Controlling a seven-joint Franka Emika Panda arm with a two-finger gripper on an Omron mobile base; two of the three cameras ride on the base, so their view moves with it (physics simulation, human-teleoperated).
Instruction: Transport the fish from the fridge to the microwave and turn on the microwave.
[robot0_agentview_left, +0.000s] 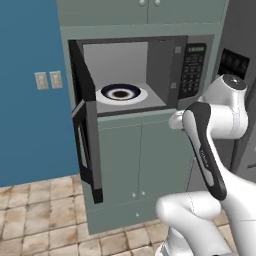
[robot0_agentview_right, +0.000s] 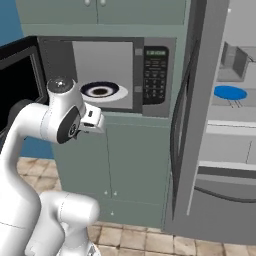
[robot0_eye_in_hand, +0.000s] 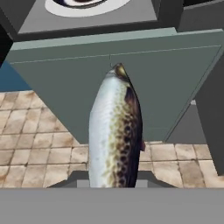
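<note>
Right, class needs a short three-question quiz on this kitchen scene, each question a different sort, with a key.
1. True or false: the door of the microwave is shut.
2. What is the pincer closed on? A) a speckled fish B) a cup C) a spoon
3. What lies inside the microwave, in a few words?

Key: 1 false, the door stands wide open. 2 A. 3 a white round plate with a dark centre.
</note>
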